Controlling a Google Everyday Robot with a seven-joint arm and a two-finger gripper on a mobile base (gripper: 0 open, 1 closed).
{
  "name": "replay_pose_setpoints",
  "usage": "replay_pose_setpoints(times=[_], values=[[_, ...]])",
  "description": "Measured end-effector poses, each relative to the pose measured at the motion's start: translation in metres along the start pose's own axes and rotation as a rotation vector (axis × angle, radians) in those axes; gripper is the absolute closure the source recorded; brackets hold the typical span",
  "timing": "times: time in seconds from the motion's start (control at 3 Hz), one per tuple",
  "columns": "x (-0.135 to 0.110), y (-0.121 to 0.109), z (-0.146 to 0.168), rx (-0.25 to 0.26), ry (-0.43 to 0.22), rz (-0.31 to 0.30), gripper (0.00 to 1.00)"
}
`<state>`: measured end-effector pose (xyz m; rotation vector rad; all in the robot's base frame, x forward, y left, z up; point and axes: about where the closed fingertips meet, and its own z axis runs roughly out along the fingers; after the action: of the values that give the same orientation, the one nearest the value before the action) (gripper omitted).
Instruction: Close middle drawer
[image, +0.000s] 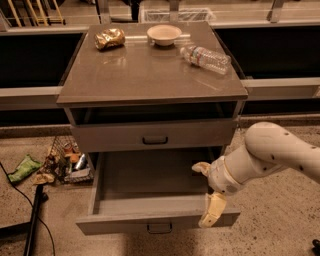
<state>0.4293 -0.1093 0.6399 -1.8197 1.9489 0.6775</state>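
Note:
The middle drawer (150, 220) is pulled far out of the grey cabinet (150, 75) and is empty inside. Its flat front faces me, with a small dark handle (160, 228). My gripper (206, 192) hangs at the drawer's right front corner, on a white arm (270, 155) that comes in from the right. It is open and holds nothing. One cream finger (212, 211) points down over the right end of the drawer front, and the other (201, 168) is over the drawer's inside. The drawer above (155, 136) is closed.
On the cabinet top lie a crumpled bag (109, 38), a white bowl (164, 34) and a plastic bottle (206, 57). A wire basket of snacks (67, 161) stands on the floor to the left, next to a green packet (24, 167), a black pole and a cable (34, 220).

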Motion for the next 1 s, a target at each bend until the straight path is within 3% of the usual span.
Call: replay_pose_setpoints(times=[0.33, 0.67, 1.0], values=[[0.020, -0.010, 0.039, -0.038, -0.082, -0.019, 0.00], [0.042, -0.010, 0.073, -0.074, -0.130, -0.001, 0.19], [0.070, -0.004, 0.107, -0.114, -0.126, 0.046, 0.42]])
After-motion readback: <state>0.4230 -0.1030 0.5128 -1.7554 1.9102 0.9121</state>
